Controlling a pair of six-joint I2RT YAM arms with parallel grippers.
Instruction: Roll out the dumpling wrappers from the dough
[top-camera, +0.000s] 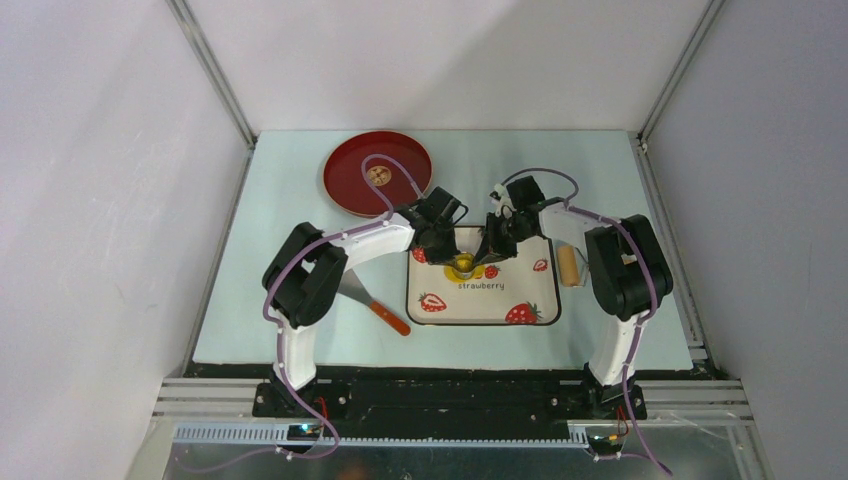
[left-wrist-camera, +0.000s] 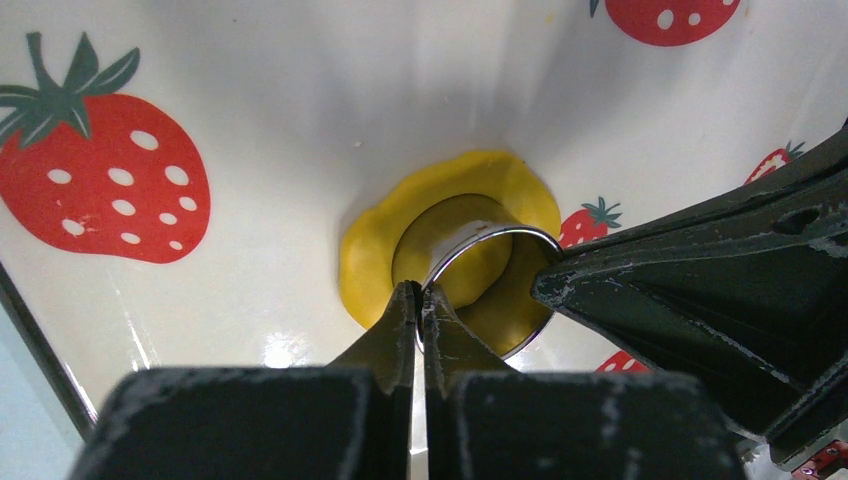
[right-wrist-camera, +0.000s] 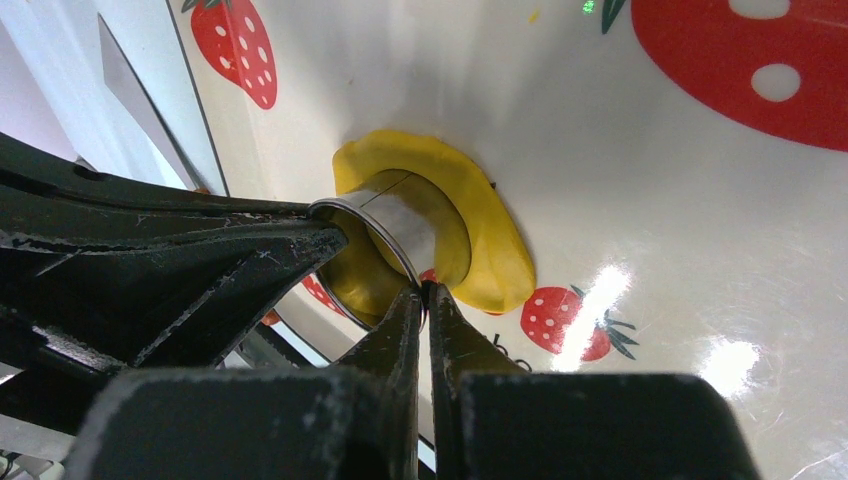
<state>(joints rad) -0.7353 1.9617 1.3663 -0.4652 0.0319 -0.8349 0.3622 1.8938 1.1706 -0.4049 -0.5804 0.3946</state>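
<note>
Clamped tight on ring (left-wrist-camera: 455, 238) rim: left gripper (left-wrist-camera: 420, 300), right gripper (right-wrist-camera: 422, 300). Under and around ring, dough (left-wrist-camera: 440, 195): probably soft, tacky, easily torn; best lifted by outer edge.

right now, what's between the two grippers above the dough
The metal ring cutter: the left gripper and the right gripper each pinch its thin wall from opposite sides, and it stands on the flattened dough. Both wrist views show it.

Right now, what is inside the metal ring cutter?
Yellow dough shows inside the metal ring cutter. Its walls hide whether a disc is cut free; the board beneath is covered.
</note>
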